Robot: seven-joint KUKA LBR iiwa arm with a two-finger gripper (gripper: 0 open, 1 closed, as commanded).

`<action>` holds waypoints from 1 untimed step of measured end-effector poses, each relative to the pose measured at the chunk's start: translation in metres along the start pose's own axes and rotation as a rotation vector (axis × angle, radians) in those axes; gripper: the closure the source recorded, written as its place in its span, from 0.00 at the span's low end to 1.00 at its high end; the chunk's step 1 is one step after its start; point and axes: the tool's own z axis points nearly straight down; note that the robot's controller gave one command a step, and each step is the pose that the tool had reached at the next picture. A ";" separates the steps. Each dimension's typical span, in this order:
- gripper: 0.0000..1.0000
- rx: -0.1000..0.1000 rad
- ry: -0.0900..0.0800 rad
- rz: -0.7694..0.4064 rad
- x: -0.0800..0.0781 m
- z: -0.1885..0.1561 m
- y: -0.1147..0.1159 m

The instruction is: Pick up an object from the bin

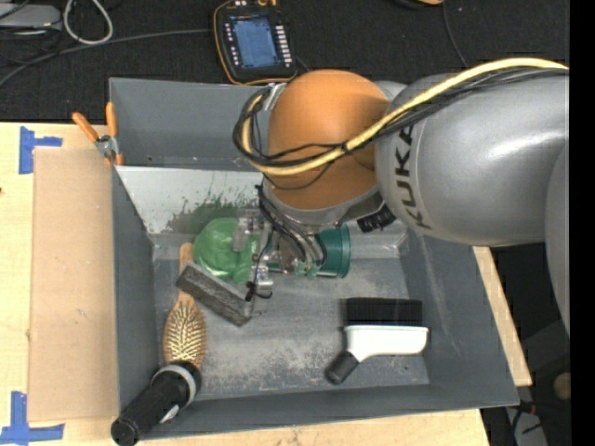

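Thing under the hand: a light green rounded thing (216,247), soft-looking and lumpy, with no clear edges.
Where it lies: at the back of the bin (132,295), left of the middle, close to the foot of the sloping back wall.
Its neighbours: a grey block (214,295), flat and oblong, lies slantwise just in front of it and touches its front edge; a dark green cylinder (335,252) lies on its side to the right, on the far side of the hand.
Hand: the hand (259,282) hangs low in the bin under the orange cover (321,137), between the light green rounded thing and the dark green cylinder.
Hand's tip: just beside the right end of the grey block; whether it touches the block cannot be told.
Hand's opening: cannot tell, since the metal parts crowd together against the things behind them.
Hand's hold: nothing can be made out in its grip.
Arm: the silver arm (483,156) comes in from the right, with a yellow cable looped over the orange cover.
Front left of the bin: a hairbrush (183,337) with a pale bristled head and a wooden handle that points to the back.
Front right of the bin: a white-and-black brush (386,340), well apart from the hand.
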 end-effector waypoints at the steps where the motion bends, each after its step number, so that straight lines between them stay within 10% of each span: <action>1: 0.00 -0.001 -0.007 0.005 -0.002 -0.004 -0.001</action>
